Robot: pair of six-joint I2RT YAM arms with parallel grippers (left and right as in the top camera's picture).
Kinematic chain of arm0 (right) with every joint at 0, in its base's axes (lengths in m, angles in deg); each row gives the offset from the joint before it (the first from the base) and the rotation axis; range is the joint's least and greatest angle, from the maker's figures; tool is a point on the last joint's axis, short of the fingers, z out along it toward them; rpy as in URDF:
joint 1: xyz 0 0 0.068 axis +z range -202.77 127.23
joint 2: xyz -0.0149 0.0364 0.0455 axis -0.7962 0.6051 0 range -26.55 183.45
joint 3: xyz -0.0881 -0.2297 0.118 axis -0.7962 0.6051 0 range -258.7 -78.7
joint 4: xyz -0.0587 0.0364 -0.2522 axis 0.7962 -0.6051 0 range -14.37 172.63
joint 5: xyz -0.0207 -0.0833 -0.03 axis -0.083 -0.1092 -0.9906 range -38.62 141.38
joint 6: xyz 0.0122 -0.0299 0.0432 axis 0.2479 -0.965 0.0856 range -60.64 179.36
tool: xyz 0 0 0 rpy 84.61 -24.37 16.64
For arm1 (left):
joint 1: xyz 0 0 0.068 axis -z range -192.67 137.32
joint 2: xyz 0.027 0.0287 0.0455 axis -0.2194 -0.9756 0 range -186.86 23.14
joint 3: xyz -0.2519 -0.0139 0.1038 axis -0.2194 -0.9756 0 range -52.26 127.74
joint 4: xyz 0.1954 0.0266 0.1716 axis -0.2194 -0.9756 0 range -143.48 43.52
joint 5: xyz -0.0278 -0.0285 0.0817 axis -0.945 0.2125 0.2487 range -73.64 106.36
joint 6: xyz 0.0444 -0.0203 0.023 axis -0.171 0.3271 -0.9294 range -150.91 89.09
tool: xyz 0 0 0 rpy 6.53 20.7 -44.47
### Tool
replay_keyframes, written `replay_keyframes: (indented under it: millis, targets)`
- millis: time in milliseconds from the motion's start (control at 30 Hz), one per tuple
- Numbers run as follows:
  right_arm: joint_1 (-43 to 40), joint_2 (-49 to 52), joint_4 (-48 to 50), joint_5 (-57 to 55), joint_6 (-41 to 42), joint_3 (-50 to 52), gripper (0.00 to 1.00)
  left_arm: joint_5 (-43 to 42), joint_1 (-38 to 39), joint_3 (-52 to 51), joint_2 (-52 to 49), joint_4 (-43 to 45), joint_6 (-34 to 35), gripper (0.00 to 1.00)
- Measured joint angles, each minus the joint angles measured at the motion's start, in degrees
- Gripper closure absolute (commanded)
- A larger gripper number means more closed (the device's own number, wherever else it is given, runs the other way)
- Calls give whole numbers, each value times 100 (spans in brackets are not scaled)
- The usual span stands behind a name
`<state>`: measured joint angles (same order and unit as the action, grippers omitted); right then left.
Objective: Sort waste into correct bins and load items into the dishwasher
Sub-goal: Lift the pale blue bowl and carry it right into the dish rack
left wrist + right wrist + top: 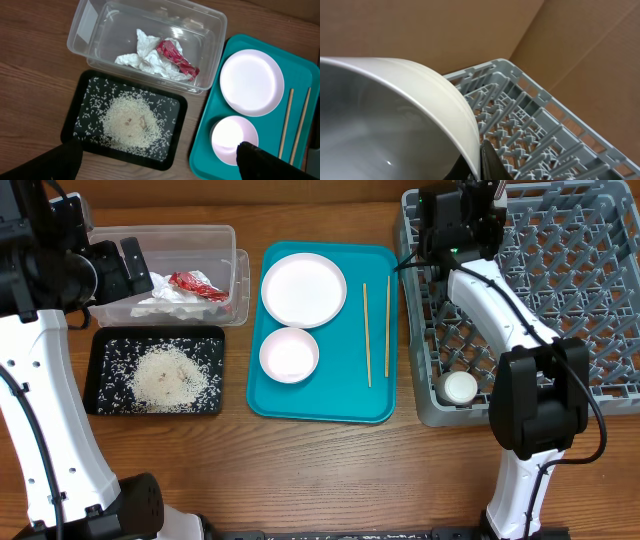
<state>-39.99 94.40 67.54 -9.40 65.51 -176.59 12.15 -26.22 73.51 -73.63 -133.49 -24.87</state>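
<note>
"Starting with the dish being loaded, where was it?"

"A pale bowl (395,125) hung over the grey dish rack (560,270) at the far-right corner of the table. The right gripper (460,225) pinched its rim. One dark finger (487,160) showed against the outside wall and the other against the inside. The bowl was tilted on edge, probably so it could slot between the upright pegs."

"Was anything already in the rack?"

"A small white cup (460,387) sat in the rack's corner nearest the table's near edge, well apart from the bowl."

"What was waiting?"

"A teal tray (320,405) lay mid-table, just beside the rack. It carried a round white plate (303,288), a white bowl (288,353) nearer the near edge, and two chopsticks (366,330) lying side by side along the tray's rack side."

"And the waste?"

"It looked sorted. Crumpled paper (142,55) and a red wrapper (175,57) lay in the clear tub (215,240) toward the far-left corner. Rice (165,375) was heaped in the black tray (95,380) just beside the tub."

"And the left arm?"

"The left gripper (159,152) hovered above those bins with its fingers spread wide and holding nothing. It seemed parked clear of the loading."
</note>
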Motion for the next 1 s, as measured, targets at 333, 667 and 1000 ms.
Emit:
replay_keyframes:
  millis: [333,667,1000]
  targets:
    - [2,92,190,284,-109,0,96,0,0,0,0,0,0,0]
    - [0,396,516,210,-275,0,96,0,0,0,0,2,0,0]
    - [0,667,686,205,-337,0,96,0,0,0,0,0,0,0]
